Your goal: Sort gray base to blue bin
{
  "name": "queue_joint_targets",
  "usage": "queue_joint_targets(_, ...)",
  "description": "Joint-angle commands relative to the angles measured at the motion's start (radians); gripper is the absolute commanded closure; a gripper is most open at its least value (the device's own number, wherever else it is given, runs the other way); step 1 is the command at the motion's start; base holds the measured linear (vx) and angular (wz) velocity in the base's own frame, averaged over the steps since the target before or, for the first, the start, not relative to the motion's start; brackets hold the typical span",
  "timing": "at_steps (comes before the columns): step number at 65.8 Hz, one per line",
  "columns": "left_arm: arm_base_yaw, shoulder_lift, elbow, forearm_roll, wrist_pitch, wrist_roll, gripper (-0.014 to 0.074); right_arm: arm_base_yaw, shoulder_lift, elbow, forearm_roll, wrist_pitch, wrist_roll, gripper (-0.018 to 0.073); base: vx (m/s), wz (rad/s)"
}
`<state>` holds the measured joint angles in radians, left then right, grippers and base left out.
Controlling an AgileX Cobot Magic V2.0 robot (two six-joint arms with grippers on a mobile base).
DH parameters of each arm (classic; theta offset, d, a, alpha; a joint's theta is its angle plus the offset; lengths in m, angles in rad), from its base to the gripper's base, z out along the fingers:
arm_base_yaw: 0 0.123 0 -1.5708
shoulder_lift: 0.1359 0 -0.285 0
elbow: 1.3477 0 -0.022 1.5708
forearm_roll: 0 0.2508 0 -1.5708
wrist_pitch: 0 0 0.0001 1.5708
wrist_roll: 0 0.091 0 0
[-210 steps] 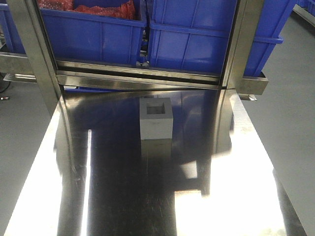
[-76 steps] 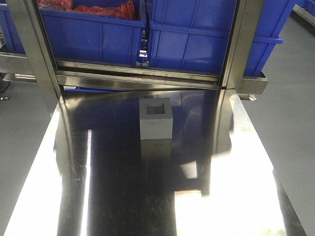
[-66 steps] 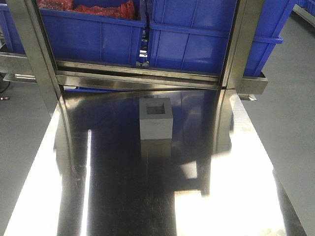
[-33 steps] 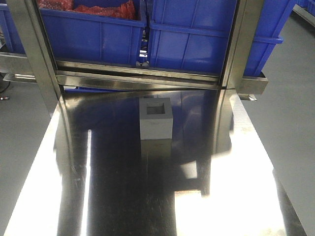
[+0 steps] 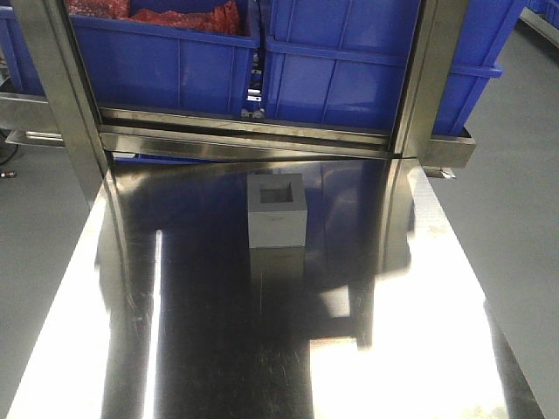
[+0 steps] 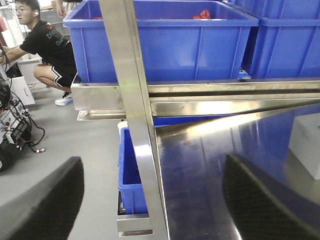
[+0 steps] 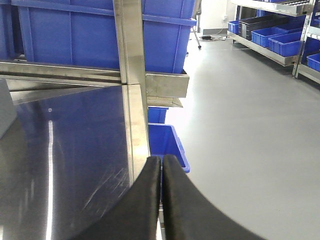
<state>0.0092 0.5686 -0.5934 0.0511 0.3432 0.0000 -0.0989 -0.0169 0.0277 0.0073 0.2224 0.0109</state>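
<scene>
Fingers (image 6: 42,200) of the left gripper (image 6: 152,165) are spread wide apart, dark and curved, with nothing between them, high over the left edge of the shiny steel surface (image 5: 218,349). Over on the other side, the right gripper (image 7: 161,160) has its fingers (image 7: 145,200) pressed tight together, empty, at the surface's right edge. And out in the middle stands the gray base (image 5: 278,214): a small matte gray block, cube-like, upright, its square recess facing up and dark inside, its front face plain, its reflection showing in the steel below. Neither gripper touches it; both are well apart from it. Behind it, up on the steel rack (image 5: 244,140), sits a blue bin (image 5: 349,74) with ribbed walls, beside another bin (image 5: 166,61) holding red material.
</scene>
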Motion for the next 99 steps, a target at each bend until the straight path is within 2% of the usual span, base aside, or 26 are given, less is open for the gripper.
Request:
queue_joint_targets(1, -0.003, 0.017, -0.036, -0.003, -0.100, -0.013, 0.0013, -0.002, 0.015, 0.002, -0.007, -0.072, -0.011, 0.0564, 0.00, 0.00)
queue_joint_targets(9, -0.004, 0.050, -0.044, -0.012, -0.136, -0.013, -0.0022, -0.002, 0.015, 0.002, -0.007, -0.072, -0.011, 0.0564, 0.00, 0.00)
queue_joint_targets(19, -0.005, 0.148, -0.099, -0.013, -0.133, -0.013, -0.0025, -0.002, 0.015, 0.002, -0.007, -0.072, -0.011, 0.0564, 0.00, 0.00)
queue_joint_targets(27, -0.034, 0.250, -0.176, -0.013, -0.134, -0.013, -0.0025, -0.002, 0.015, 0.002, -0.007, -0.072, -0.011, 0.0564, 0.00, 0.00)
queue_joint_targets(55, -0.303, 0.697, -0.527, -0.013, -0.141, -0.016, -0.0015, -0.002, 0.015, 0.002, -0.007, -0.072, -0.011, 0.0564, 0.00, 0.00)
queue_joint_targets(65, -0.377, 0.895, -0.728, -0.085, -0.058, -0.017, -0.0015, -0.002, 0.015, 0.002, -0.007, -0.072, -0.011, 0.0564, 0.00, 0.00)
queue_joint_targets(79, -0.416, 1.168, -1.029, -0.241, 0.148, -0.019, -0.0015, -0.002, 0.015, 0.002, -0.007, -0.072, -0.011, 0.0564, 0.00, 0.00)
queue_joint_targets(89, -0.424, 1.319, -1.190, -0.244, 0.246, -0.070, -0.0014, -0.002, 0.015, 0.002, -0.007, -0.072, -0.011, 0.0564, 0.00, 0.00)
queue_joint_targets(99, -0.424, 1.418, -1.281, -0.235, 0.292, -0.148, -0.0011, -0.002, 0.015, 0.002, -0.007, -0.072, -0.011, 0.0564, 0.00, 0.00)
